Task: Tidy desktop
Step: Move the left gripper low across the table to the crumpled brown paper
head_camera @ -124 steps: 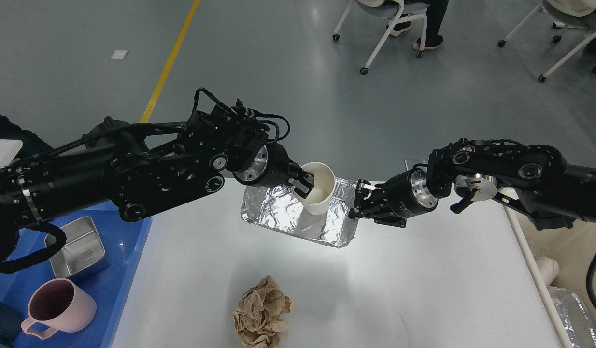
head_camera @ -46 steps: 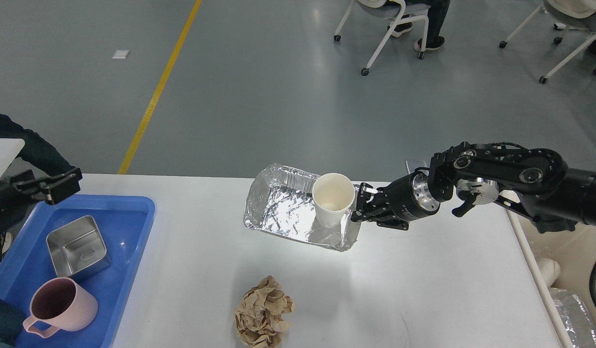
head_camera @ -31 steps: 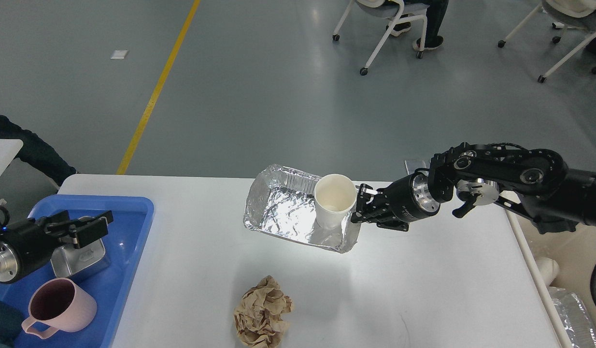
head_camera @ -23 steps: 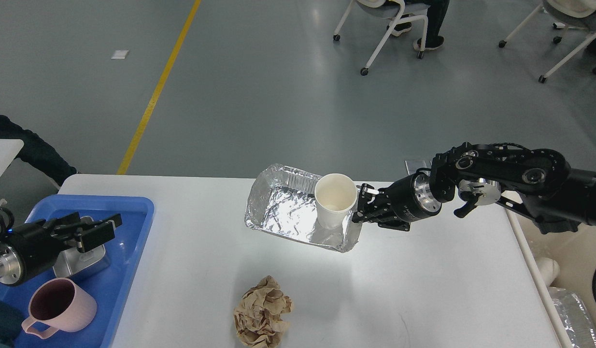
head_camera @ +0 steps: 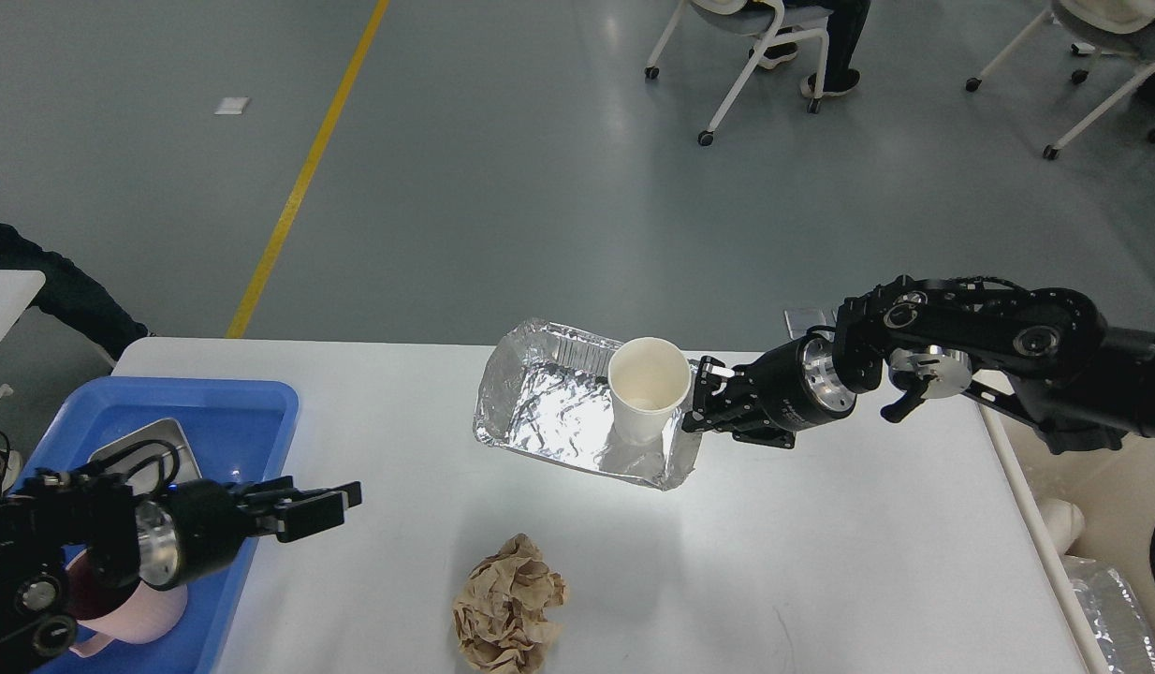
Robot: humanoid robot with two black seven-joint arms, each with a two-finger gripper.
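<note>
A crumpled silver foil tray (head_camera: 549, 412) is held over the white desktop's far middle, with a white paper cup (head_camera: 646, 398) standing upright in the tray's right end. My right gripper (head_camera: 701, 398) is shut on the tray's right rim; the whole tray is raised well above the table. A ball of crumpled brown paper (head_camera: 509, 604) lies near the front edge. Low at the left, my left gripper (head_camera: 317, 505) is open and empty, hovering by the blue tray's right edge and pointing right.
A blue tray (head_camera: 231, 412) on the left holds a metal box (head_camera: 156, 449) and a pink mug (head_camera: 156, 618), both partly hidden by my left arm. A cream bin (head_camera: 1102, 505) beside the right table edge holds another foil tray (head_camera: 1111, 608). Chairs stand on the floor beyond.
My left gripper let go of the paper cup in the foil tray, pulled back to the left, then came forward and rightward over the blue tray. The right gripper has stayed on the tray rim.
</note>
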